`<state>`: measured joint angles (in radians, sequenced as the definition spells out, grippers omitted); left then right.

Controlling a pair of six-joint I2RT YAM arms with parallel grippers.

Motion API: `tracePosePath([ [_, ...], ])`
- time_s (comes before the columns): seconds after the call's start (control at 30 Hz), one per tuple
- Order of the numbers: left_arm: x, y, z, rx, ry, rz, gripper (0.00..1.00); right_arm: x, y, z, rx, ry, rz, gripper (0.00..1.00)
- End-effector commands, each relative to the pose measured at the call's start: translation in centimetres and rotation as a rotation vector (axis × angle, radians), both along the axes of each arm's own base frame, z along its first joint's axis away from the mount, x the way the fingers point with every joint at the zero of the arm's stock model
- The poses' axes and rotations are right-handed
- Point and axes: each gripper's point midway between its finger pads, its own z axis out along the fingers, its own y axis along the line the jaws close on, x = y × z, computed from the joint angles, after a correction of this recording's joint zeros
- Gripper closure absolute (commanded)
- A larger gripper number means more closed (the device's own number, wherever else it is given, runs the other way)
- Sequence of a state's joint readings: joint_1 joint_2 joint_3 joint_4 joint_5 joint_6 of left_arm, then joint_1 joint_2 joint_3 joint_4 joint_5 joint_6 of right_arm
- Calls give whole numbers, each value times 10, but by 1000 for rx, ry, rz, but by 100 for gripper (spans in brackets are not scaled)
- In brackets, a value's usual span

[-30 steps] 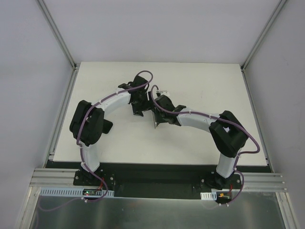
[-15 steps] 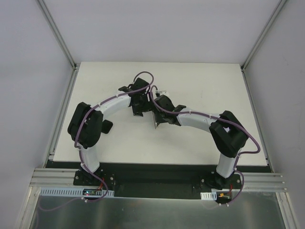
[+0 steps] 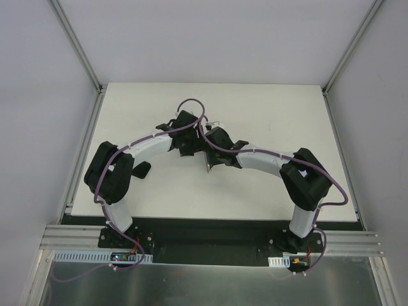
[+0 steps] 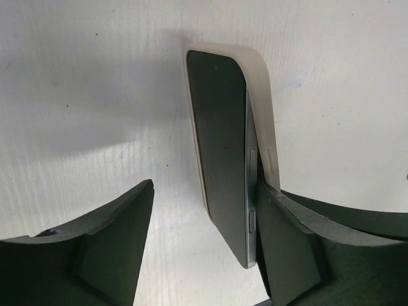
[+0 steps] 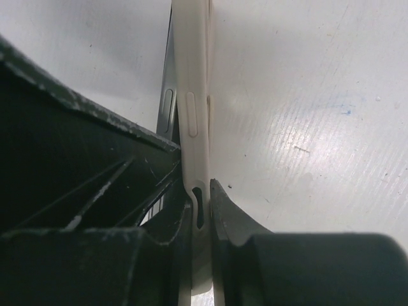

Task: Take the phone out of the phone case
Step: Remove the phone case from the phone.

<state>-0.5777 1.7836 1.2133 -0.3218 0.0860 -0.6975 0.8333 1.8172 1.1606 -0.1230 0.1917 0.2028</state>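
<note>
The phone, dark-screened, stands on edge, its near end peeled out of the white phone case. My left gripper is open and straddles the phone. Its right finger is wedged between phone and case, while the left finger stays apart from the screen. My right gripper is shut on the case's thin side wall, and the phone's dark edge shows just left of it. From above, both grippers meet mid-table over the phone and case.
The white table is bounded by aluminium rails on the left and right, with grey enclosure walls behind. Both arms arch inward from their bases at the near edge.
The left arm's elbow has swung left and down, and its wrist has shifted slightly down, toward the near edge. The right arm has held still with the case.
</note>
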Motion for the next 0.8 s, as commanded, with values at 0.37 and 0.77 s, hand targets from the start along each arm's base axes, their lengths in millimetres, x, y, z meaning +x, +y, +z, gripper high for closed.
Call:
tracePosePath([
  [0.37,-130,83,-87,455,360,-90,48,-31,33,20,67,23,149,99],
  [0.77,-146,86,-75,401,379,-75,55,-29,25,19,61,29,118,99],
])
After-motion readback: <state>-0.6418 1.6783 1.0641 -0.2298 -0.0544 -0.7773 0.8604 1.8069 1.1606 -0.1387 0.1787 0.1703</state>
